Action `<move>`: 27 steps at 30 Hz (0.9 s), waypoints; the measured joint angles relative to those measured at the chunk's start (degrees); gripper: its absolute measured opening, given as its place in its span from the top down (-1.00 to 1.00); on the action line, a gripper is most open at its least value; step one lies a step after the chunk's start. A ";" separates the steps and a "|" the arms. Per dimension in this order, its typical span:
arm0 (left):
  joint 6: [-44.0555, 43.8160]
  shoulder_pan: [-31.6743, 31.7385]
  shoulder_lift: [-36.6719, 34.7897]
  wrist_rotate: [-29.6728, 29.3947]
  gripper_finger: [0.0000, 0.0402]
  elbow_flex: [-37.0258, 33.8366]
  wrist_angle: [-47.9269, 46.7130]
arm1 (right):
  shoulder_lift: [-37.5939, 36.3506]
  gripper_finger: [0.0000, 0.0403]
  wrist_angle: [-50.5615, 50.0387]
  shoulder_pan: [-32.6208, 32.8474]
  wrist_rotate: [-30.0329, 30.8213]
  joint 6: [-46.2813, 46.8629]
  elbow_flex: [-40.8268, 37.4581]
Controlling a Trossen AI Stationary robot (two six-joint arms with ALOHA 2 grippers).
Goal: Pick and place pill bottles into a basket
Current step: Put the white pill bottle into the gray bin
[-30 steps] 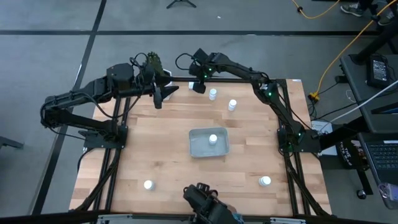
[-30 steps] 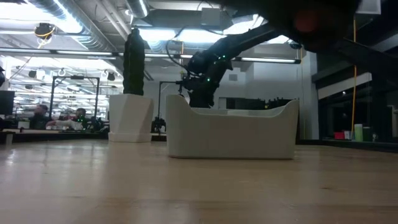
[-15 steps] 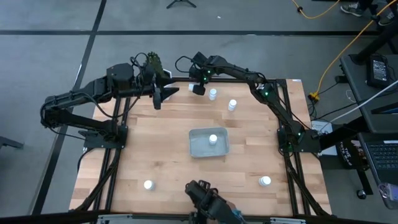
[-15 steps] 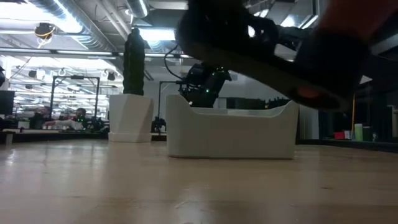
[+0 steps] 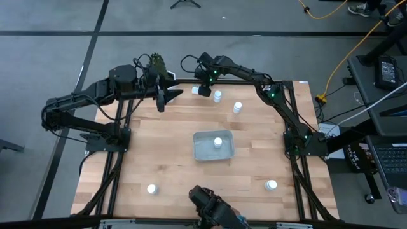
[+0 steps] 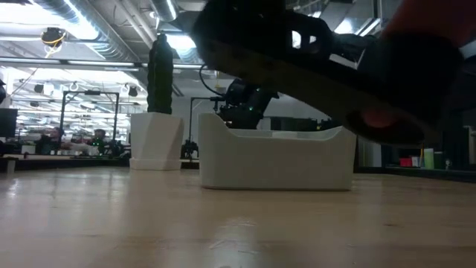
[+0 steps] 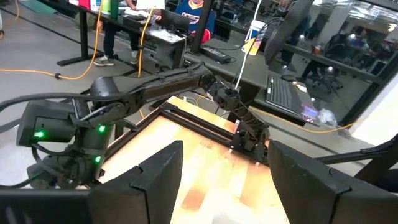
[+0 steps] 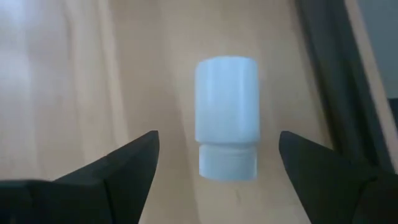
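High view showed the right gripper (image 5: 205,90) reached out to the table's far edge, just beside a pill bottle (image 5: 218,96), a pose that read as an approach for a pick. A second bottle (image 5: 238,107) stood near it, and two more (image 5: 151,189) (image 5: 271,185) sat well apart at the near corners. The left gripper (image 5: 161,97) waited over the far-left area beside the cactus pot (image 5: 157,65). The basket (image 5: 229,151) lay mid-table holding one bottle (image 5: 218,142).

Low view showed the basket (image 6: 275,160) side-on, its contents hidden by the wall, with the pot (image 6: 155,140) behind it to one side.

Left wrist view showed that arm's fingers (image 7: 152,180) spread apart with nothing between them.

Right wrist view showed its fingers (image 8: 130,165) wide open, framing the lone bottle (image 8: 227,118) on the wood without touching it; closing would probably need a further advance.
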 joint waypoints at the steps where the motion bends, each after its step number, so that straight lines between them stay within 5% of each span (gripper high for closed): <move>1: 0.00 0.00 0.00 0.00 -0.13 0.00 -0.01 | 0.00 -0.65 0.00 0.12 -0.67 0.16 0.00; 17: 0.44 0.00 0.00 0.09 -0.14 -0.02 -0.32 | 2.05 -0.63 -3.05 4.58 -1.76 1.48 0.02; 27: 0.46 0.00 -0.02 0.65 -0.13 -0.02 -0.52 | 2.05 -0.11 -2.54 6.44 -0.88 1.66 0.02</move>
